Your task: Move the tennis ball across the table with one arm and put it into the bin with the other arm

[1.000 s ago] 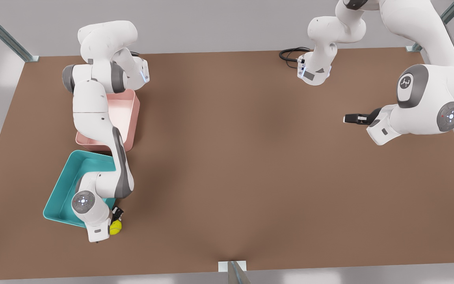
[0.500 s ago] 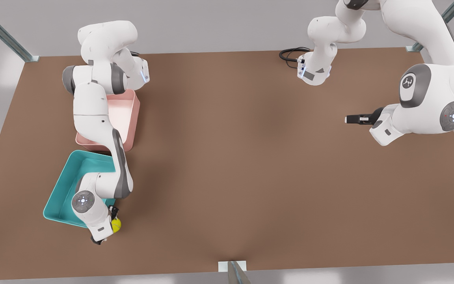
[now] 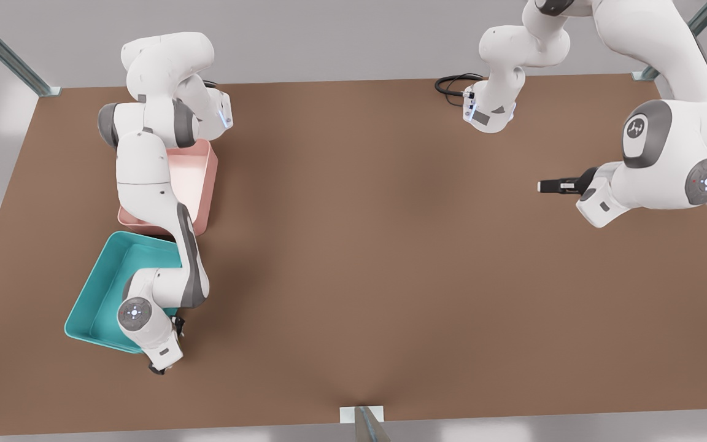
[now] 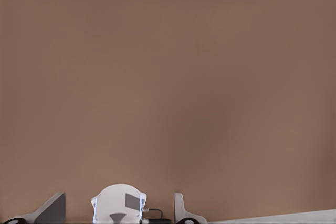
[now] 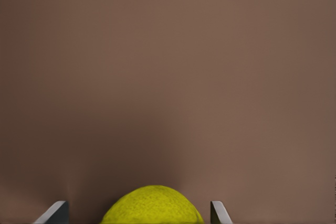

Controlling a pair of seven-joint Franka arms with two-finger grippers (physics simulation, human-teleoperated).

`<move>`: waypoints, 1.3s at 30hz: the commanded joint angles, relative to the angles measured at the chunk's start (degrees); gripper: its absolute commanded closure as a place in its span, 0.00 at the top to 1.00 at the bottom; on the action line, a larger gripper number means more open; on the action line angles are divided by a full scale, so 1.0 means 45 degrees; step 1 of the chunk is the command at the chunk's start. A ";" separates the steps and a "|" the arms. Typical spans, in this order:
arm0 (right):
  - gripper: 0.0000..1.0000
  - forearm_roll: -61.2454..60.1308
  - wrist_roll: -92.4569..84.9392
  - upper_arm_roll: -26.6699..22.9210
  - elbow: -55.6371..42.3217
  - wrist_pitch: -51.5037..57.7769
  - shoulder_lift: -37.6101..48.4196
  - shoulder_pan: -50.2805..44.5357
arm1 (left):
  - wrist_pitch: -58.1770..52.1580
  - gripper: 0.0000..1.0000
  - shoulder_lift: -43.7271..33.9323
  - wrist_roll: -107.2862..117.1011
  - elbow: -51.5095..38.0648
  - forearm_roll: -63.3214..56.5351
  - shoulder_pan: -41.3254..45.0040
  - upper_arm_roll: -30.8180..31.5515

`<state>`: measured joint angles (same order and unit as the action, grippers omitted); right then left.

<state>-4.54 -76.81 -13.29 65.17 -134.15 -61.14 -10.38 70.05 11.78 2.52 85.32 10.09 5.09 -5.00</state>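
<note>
No readable words, numbers or brand names appear on anything here. The one sign is a small white emblem [image 3: 634,128] on a dark grey joint cover of the arm at the front view's right; its shape is too small to make out as letters. The round joint caps on both arms carry small dot markings, not text.

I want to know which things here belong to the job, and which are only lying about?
Belong to the job:
tennis ball, at the right gripper
teal bin, beside that gripper
table
left gripper, open, waiting at the front view's right

Only lying about:
pink tub, behind the teal bin
black cable
</note>
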 commanded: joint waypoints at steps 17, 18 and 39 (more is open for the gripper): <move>0.48 -0.0143 -0.0783 -0.0289 -0.0107 0.0140 0.0422 -0.0407 | 0.0625 1.00 0.0273 0.0162 -0.0229 -0.0035 -0.0194 0.0017; 0.48 -0.0143 -0.0588 -0.0308 -0.0107 0.0511 0.0618 -0.0544 | 0.0624 1.00 0.0273 0.0182 -0.0268 -0.0055 -0.0175 0.0036; 1.00 0.0052 0.9988 -0.0484 0.2922 0.7677 0.5658 0.0276 | 0.0292 1.00 0.0214 0.0202 -0.0307 -0.0407 -0.0175 0.0134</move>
<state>-3.98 -70.60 -16.01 79.90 -112.09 -35.85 -9.06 72.66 12.82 3.28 83.99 8.30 4.36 -4.39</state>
